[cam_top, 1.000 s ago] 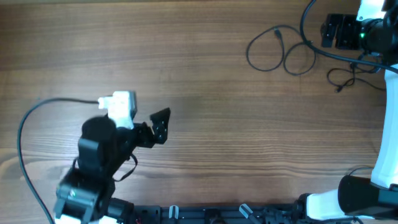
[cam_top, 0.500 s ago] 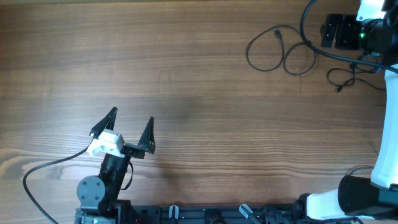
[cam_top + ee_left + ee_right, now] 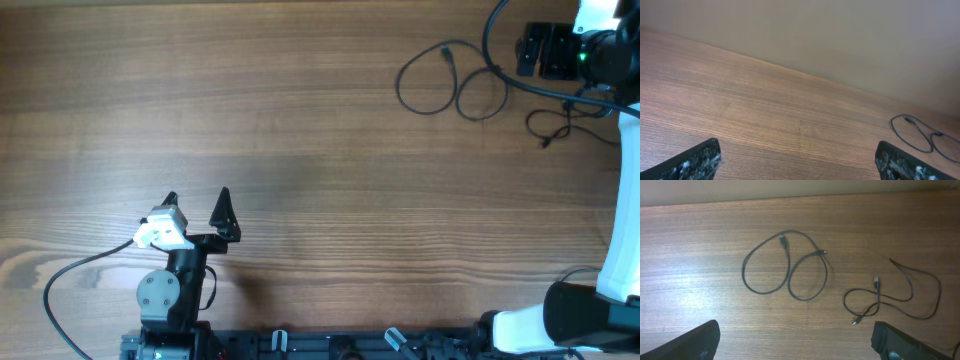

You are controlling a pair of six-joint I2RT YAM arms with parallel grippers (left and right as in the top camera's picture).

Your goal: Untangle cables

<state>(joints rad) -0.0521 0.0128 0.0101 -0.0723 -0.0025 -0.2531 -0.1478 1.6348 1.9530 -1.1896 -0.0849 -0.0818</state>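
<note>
Your overhead view looks straight down on the surface [image 3: 300,120] from high up, the widest view. Your left wrist view sits low by the left end effector [image 3: 196,200], facing across the wood toward the back wall [image 3: 840,35]. Your right wrist view sits higher at the right end effector [image 3: 540,50], tilted steeply down, nearer. All three share the looped cable [image 3: 450,85]. Overhead and right wrist also share the second cable [image 3: 560,125].
</note>
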